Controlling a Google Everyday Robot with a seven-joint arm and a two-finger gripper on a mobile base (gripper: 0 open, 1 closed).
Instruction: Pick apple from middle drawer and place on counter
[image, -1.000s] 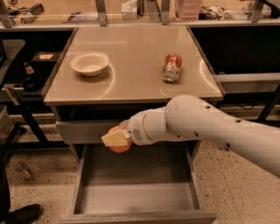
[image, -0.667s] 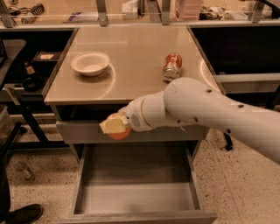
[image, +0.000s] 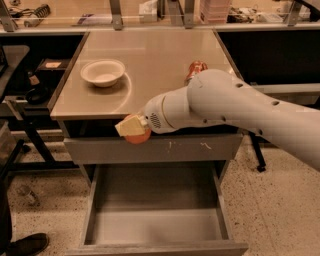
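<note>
The tool (image: 131, 129) hangs at the front edge of the counter (image: 160, 55), level with the lip and just in front of it. It is clenched on the apple (image: 139, 137). The pale fingers cover the top and left side of the fruit, and only the orange underside shows beneath them.

Directly below the tool, and well apart from it, the middle drawer (image: 155, 225) stands pulled out. Its floor is bare, so the pick from the drawer looks done. Just behind and beneath the tool sits the closed drawer front with white scratches (image: 200, 148), which the apple nearly touches in this view.

What is left appears to be the placing. The apple is not over the counter yet, since it sits at the edge and no higher than the surface. By this reading the tool would need to rise and travel back over the top before letting go.

Beyond the tool and to its left on the counter rests a white bowl (image: 102, 73). Farther back on the other side lies a drink can (image: 196, 69), partly hidden by the arm. The stretch of counter straight behind the tool, between those two, looks free for the apple.
</note>
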